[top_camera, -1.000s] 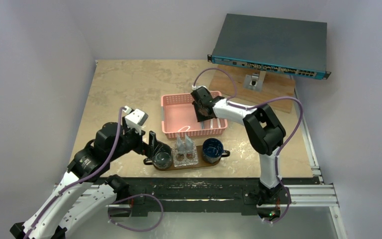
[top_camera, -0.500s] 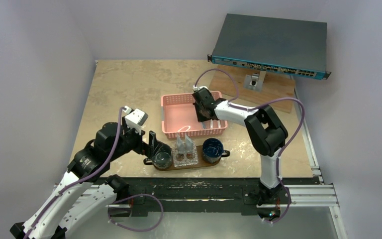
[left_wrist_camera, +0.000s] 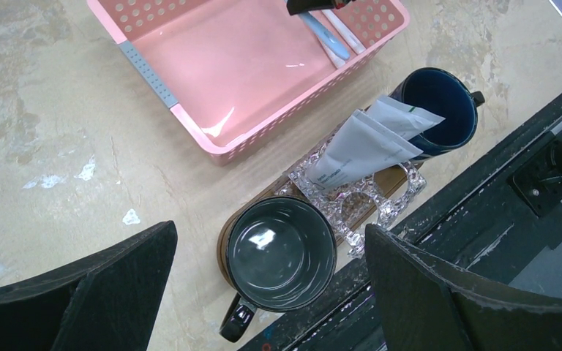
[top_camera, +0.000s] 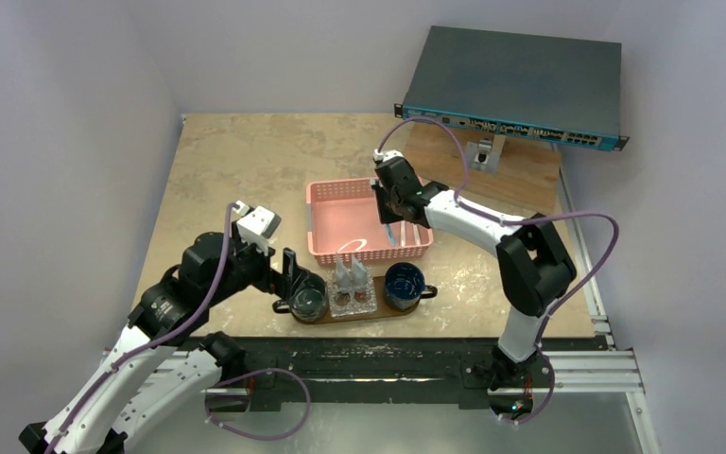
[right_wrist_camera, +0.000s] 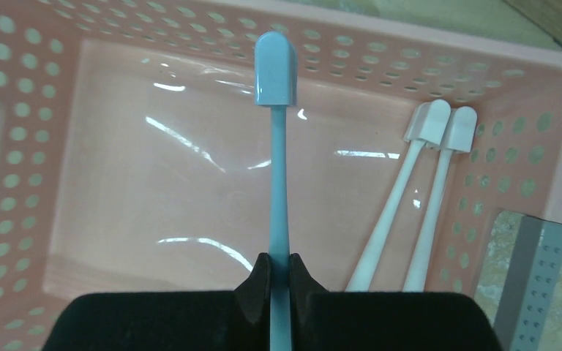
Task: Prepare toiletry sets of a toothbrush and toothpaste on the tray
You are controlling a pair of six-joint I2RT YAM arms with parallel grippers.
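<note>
Your right gripper (right_wrist_camera: 279,269) is pinching the blue toothbrush (right_wrist_camera: 278,131) by its stem, head pointing up-frame, over the pink basket (right_wrist_camera: 512,73); two white brushes (right_wrist_camera: 417,205) are lying at its right. Your left gripper (left_wrist_camera: 271,245) is hanging wide open above the mug (left_wrist_camera: 282,252) on the tray (top_camera: 378,316), toothpaste (left_wrist_camera: 358,146) leaning just right of it

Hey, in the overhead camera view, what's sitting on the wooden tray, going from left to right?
Dark grey mug → clear holder with the toothpaste tubes standing in it → dark blue mug.
</note>
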